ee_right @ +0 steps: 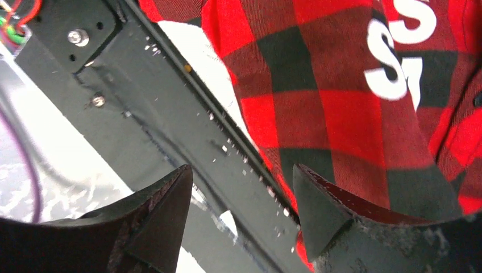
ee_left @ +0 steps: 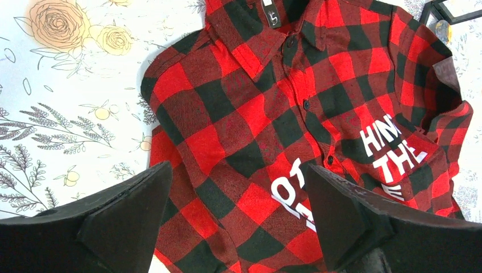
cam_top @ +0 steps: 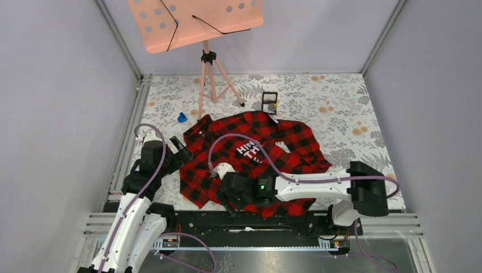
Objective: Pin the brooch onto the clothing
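the left claw [ee_left: 237, 173] hangs spread and empty over the red-and-black checked flannel shirt [ee_left: 250, 108]; the right claw [ee_right: 241, 170], also spread, hovers at its hem.

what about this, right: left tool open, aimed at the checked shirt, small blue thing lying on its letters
No: the top view shows the small blue thing on the floral table cover, off the shirt. The left tool is open, aimed at the shirt.

Clothing [cam_top: 295, 149]: red-and-black check flannel shirt, big white letters.
Pose: rumpled, buttoned, front up.
Place: middle of table [cam_top: 341, 102], hem at near edge.
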You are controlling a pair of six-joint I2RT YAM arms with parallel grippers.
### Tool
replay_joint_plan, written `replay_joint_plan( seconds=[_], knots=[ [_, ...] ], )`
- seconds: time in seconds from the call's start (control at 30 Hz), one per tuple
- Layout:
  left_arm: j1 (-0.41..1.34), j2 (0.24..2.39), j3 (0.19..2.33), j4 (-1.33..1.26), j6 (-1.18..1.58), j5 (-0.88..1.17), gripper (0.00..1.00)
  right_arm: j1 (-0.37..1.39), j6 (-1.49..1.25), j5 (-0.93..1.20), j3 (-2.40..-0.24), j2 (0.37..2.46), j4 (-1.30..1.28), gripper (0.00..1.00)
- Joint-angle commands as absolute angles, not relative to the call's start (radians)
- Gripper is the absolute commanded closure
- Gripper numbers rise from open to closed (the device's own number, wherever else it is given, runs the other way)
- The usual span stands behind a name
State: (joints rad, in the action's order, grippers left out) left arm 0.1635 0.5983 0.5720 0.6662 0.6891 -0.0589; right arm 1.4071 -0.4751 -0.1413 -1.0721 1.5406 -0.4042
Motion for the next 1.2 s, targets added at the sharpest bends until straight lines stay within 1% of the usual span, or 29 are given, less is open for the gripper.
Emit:
replay_joint_plan(
  seconds=[0.0, 0.1, 0.33, 0.5, 0.63, 0.73, 0.8, 0.93, 1.03, 1.13, 1.17],
  knots=[
    [0.156, 0.608, 0.637, 0.653, 0.653, -0.031, 0.04, 1.412, -0.339, -0.215, -1.103, 1.629, -0.268, 0.29],
    [0.156, 0.613, 0.648, 0.656, 0.642, -0.037, 0.03, 1.412, -0.315, -0.258, -1.109, 1.678, -0.258, 0.30],
    [0.154, 0.617, 0.654, 0.666, 0.629, -0.049, 0.01, 1.413, -0.310, -0.317, -1.085, 1.740, -0.250, 0.38],
    [0.151, 0.621, 0.655, 0.666, 0.621, -0.051, 0.01, 1.416, -0.316, -0.303, -1.076, 1.783, -0.256, 0.42],
    [0.149, 0.622, 0.655, 0.666, 0.615, -0.052, 0.01, 1.430, -0.328, -0.293, -1.070, 1.804, -0.261, 0.43],
    [0.147, 0.619, 0.654, 0.667, 0.613, -0.054, 0.01, 1.444, -0.333, -0.285, -1.066, 1.808, -0.264, 0.41],
    [0.147, 0.618, 0.654, 0.667, 0.612, -0.058, 0.01, 1.453, -0.334, -0.282, -1.065, 1.817, -0.265, 0.44],
    [0.146, 0.610, 0.649, 0.667, 0.611, -0.064, 0.01, 1.479, -0.355, -0.259, -1.063, 1.845, -0.265, 0.58],
    [0.146, 0.602, 0.648, 0.667, 0.611, -0.067, 0.01, 1.490, -0.356, -0.197, -1.046, 1.840, -0.242, 0.66],
    [0.146, 0.601, 0.647, 0.667, 0.609, -0.067, 0.01, 1.495, -0.355, -0.164, -1.031, 1.804, -0.231, 0.83],
    [0.146, 0.603, 0.648, 0.667, 0.610, -0.066, 0.01, 1.494, -0.359, -0.147, -1.024, 1.790, -0.226, 0.87]
  ],
)
